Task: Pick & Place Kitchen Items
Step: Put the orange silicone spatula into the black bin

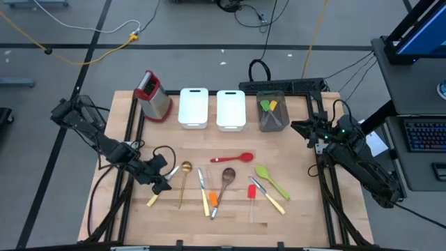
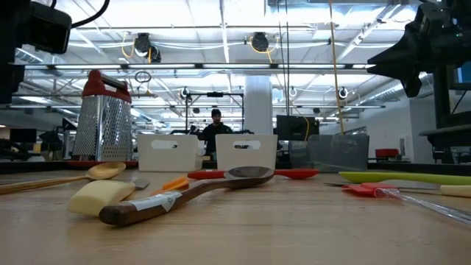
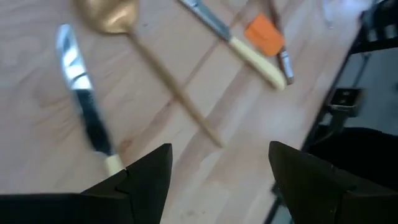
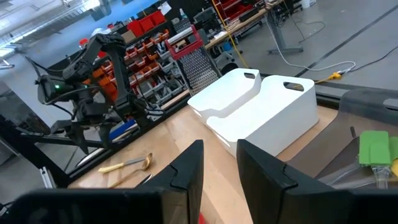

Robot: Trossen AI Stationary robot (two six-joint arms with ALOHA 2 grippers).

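Counter [image 1: 293,223]: bare wood lay along the near edge and toward both side edges.
Left gripper [image 1: 164,178]: fingers spread, holding nothing, well above the cream-handled knife [image 1: 159,189] near the counter's left side.
Knife axis: diagonal, blade up toward the gripper, handle toward the near-left edge.
Gold spoon [image 1: 184,183]: just beside the knife, bowl away from the near edge.
Right gripper [image 1: 311,130]: part-closed, empty, at the right edge beside the grey tray [image 1: 272,111].
Back row: box grater [image 1: 152,95], two white trays [image 1: 194,107].
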